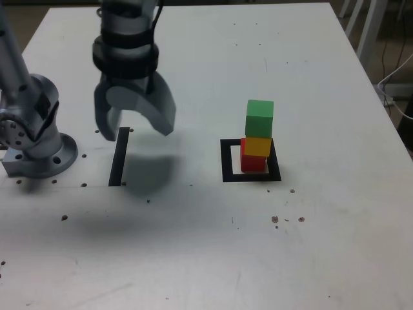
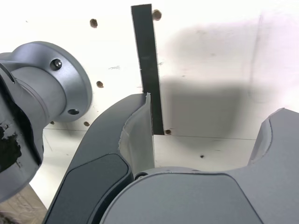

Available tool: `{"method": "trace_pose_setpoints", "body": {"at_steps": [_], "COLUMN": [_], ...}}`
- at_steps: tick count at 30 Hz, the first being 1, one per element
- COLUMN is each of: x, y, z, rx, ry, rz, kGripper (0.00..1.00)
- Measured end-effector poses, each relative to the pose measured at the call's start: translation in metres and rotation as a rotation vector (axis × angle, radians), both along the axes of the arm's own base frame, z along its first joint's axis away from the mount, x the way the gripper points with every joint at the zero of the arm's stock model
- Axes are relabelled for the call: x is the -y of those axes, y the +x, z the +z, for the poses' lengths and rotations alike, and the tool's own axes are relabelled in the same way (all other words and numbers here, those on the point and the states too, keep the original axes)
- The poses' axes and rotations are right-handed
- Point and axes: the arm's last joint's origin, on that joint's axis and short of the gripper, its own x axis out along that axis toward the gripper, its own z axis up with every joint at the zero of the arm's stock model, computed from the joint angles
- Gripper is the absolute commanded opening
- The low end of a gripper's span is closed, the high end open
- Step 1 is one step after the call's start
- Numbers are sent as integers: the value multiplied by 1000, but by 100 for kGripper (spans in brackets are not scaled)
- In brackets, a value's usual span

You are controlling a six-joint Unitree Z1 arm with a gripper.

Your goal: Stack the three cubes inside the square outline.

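Exterior view: three cubes stand stacked at the square outline point(image 1: 226, 161), just past 3 o'clock from picture centre. Order, bottom to top: red cube point(image 1: 253, 164), yellow cube point(image 1: 258, 147), green cube point(image 1: 260, 118). Red base sits inside the black border, toward the outline's 3 o'clock side; white interior visible at its 9 o'clock side. Stack upright but uneven: yellow and green offset toward 3 o'clock relative to red.

Gripper point(image 1: 143, 128): jaws spread wide, nothing between them, raised over the white table point(image 1: 193, 258), at roughly 10 o'clock from centre, well apart from the stack. Black strip point(image 1: 119, 157) lies flat near 9 o'clock; arm base point(image 1: 42, 155) farther out, also near 9 o'clock. Wrist view: same open jaws, with table surface and shadow seen between the fingertips.
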Motion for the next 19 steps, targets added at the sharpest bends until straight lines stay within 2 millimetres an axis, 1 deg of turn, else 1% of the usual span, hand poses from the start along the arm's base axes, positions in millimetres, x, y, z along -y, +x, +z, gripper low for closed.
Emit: {"method": "trace_pose_setpoints", "body": {"at_steps": [9,19], "x": [0,0], "y": [-19,-26], "z": [-16,-26], "rx": [-29,-27], "ry": [-38,-55], "rz": [9,17], "kGripper": [83,83]}}
